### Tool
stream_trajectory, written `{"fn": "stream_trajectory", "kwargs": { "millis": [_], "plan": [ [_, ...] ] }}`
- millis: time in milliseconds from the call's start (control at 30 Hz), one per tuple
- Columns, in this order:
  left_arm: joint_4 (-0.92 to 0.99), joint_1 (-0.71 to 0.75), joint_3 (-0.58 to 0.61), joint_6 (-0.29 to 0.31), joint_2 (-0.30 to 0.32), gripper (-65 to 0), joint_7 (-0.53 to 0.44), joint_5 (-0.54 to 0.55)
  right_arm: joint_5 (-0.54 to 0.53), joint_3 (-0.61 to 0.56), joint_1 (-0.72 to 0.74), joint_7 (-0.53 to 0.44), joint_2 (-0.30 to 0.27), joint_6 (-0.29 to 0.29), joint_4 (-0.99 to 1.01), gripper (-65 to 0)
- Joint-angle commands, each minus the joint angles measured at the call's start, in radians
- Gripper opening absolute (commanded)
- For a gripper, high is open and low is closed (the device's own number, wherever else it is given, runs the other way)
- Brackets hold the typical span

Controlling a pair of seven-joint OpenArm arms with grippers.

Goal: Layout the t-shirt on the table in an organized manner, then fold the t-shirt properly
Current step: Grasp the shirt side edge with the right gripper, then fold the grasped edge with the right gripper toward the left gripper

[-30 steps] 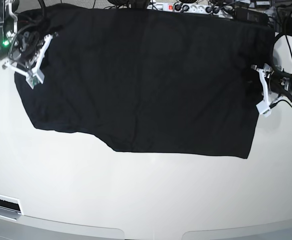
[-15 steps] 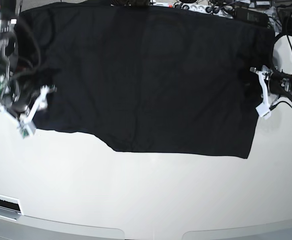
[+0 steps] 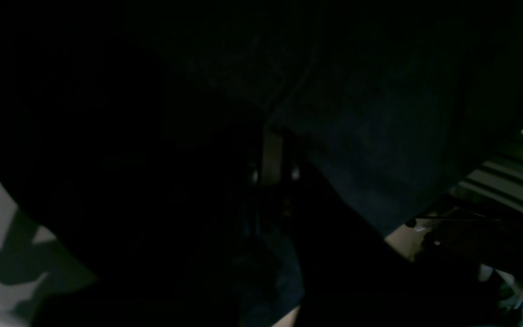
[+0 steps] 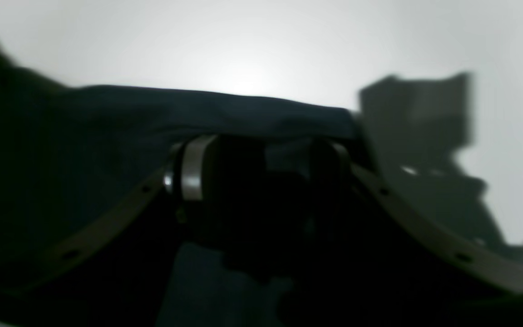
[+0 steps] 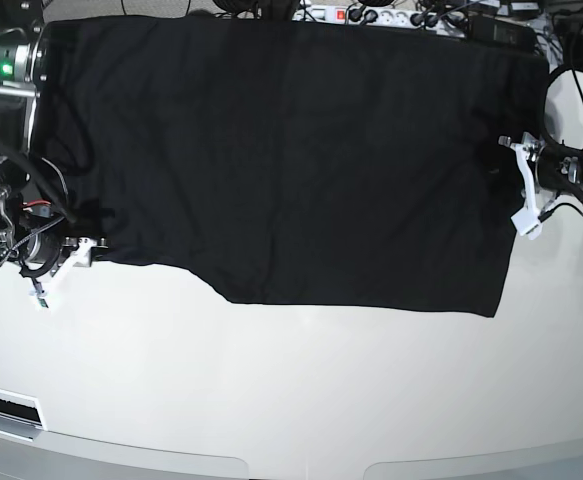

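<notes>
Glossy white table (image 5: 301, 400); black t-shirt (image 5: 291, 160) flat (matte); left jaws closed, right jaws wide.

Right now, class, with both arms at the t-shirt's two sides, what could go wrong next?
1. The right gripper, fingers apart over the t-shirt edge, may close on nothing or bunch it.
2. The near hem runs crooked, so a fold could come out uneven.
3. The far edge lies by the cables and might snag.

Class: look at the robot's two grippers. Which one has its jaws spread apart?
The right gripper, at the t-shirt's near corner on the base view's left; its jaws stand apart. The left gripper, opposite, is shut.
</notes>
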State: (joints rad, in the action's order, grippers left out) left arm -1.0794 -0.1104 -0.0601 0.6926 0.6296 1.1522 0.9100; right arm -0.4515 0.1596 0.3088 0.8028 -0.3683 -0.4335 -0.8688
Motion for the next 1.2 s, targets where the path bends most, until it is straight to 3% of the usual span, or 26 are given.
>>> {"fn": "stream_trajectory", "kwargs": {
  "millis": [0, 67, 167, 233, 300, 333, 533, 1033, 1167],
  "plan": [
    [-0.012, -0.012, -0.006, 0.006, 0.022, -65.0, -0.003, 0.015, -0.022, 0.005, 0.027, -0.016, -0.016, -0.013, 0.002, -32.0],
    [-0.012, -0.012, -0.006, 0.006, 0.022, -65.0, -0.003, 0.015, -0.024, 0.005, 0.025, -0.028, -0.016, -0.024, 0.026, -32.0],
    [-0.012, -0.012, -0.006, 0.006, 0.021, -65.0, -0.004, 0.016, -0.008, 0.005, 0.002, -0.113, -0.017, -0.093, 0.04, -33.5],
    [-0.012, -0.012, -0.006, 0.006, 0.021, -65.0, -0.004, 0.016, 0.046, 0.005, -0.007, -0.192, -0.017, -0.134, 0.04, -43.7],
    [-0.012, -0.012, -0.006, 0.006, 0.021, -65.0, -0.004, 0.016, 0.062, 0.005, -0.003, -0.216, -0.018, -0.204, 0.037, -62.9],
    [-0.012, -0.012, -0.006, 0.006, 0.021, -65.0, -0.004, 0.016, 0.052, 0.005, -0.003, -0.211, -0.017, -0.246, 0.026, -65.0],
    [-0.012, -0.012, -0.006, 0.006, 0.021, -65.0, -0.004, 0.016, -0.108, 0.005, -0.033, -0.056, -0.017, -0.265, -0.142, -65.0],
    [-0.012, -0.012, -0.006, 0.006, 0.021, -65.0, -0.03, 0.016, -0.126, 0.004, -0.574, -0.019, -0.012, -0.265, -0.929, -65.0],
    [-0.012, -0.013, -0.006, 0.006, 0.021, -65.0, -0.03, 0.015, -0.221, -0.006, -0.686, 0.042, -0.011, -0.265, -1.058, -65.0]
  ]
}}
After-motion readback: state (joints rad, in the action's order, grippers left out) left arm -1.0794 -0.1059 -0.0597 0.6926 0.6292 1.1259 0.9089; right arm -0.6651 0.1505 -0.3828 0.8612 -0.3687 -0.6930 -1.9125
